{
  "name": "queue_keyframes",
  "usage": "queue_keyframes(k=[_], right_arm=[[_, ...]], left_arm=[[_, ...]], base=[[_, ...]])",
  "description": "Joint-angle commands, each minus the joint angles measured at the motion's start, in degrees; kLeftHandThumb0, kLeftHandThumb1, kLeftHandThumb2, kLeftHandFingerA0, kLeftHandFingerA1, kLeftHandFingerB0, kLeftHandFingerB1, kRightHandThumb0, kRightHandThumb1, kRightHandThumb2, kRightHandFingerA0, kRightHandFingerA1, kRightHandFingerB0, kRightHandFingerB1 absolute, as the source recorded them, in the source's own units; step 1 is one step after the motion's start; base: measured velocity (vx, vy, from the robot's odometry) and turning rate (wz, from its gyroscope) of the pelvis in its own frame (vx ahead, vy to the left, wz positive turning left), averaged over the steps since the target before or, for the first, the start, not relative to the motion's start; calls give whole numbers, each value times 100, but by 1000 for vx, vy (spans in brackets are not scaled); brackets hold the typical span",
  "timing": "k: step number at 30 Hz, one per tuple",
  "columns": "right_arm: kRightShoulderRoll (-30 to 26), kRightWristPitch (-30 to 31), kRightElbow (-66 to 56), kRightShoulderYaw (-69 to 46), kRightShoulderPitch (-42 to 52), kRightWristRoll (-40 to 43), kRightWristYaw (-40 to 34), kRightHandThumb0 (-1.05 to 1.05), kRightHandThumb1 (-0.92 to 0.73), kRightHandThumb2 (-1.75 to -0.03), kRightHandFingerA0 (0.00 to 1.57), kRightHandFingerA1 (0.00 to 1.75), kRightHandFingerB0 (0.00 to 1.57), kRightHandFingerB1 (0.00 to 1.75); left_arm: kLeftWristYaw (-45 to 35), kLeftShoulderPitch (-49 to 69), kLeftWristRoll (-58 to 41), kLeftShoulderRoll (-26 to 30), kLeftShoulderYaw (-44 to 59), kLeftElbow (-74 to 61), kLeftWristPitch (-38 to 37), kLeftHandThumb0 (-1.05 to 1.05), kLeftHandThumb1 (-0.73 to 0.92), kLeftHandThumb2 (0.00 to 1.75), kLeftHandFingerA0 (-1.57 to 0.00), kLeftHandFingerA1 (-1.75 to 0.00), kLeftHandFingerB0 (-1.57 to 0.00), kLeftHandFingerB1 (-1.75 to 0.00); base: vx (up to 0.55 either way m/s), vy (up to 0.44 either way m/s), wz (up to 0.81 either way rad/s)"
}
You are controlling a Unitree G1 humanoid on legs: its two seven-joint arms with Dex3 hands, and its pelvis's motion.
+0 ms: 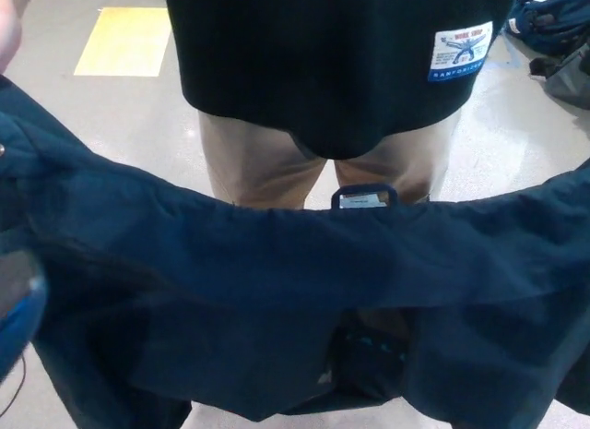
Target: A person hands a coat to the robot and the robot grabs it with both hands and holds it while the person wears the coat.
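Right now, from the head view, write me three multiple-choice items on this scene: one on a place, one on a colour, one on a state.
1. Where is the small hanging loop of the dark blue fabric coat?
A. At the middle of its upper edge
B. At its far left end
C. On the floor

2. What colour is the rectangular floor marking at upper left?
A. Red
B. Yellow
C. Green

3. How does the coat lie?
A. Folded in a pile
B. Spread wide across the view
C. Hung on a rack

Answers: 1 A, the loop sits centred below the person's tan trousers. 2 B, it is plainly yellow. 3 B, the coat spans the picture from edge to edge.
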Motion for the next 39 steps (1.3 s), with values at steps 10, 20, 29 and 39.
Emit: queue_keyframes(k=[10, 20, 29, 39], right_arm=[[-1691, 2544, -577, -700, -486, 424, 2857, -74, -69, -61, 78, 50, 0, 4], [-2635, 3630, -215, -19, -1659, 412, 3844, -75, -68, -61, 76, 49, 0, 1], [-2634, 4377, 188, 900, -2810, 33, 4362, -74, -66, -60, 81, 50, 0, 6], [-2520, 5408, 526, 2021, -3817, -1211, 5542, -88, -74, -63, 99, 63, 0, 6]], left_arm=[[-3127, -83, 427, 2108, 1957, 629, 1540, -98, 67, 99, 0, -6, 0, -4], [-4213, -1306, 292, 3127, 948, 1461, 2141, -101, 66, 98, 0, -4, 0, 0], [-4738, -2265, 921, 3070, 123, 1859, 2524, -101, 66, 99, -1, -7, 0, 0], [-5258, -2787, 1207, 2888, -535, 2228, 2890, -95, 60, 96, -3, -13, 0, -3]], base=[[0, 0, 0], [0, 0, 0], [0, 0, 0], [0, 0, 0]])
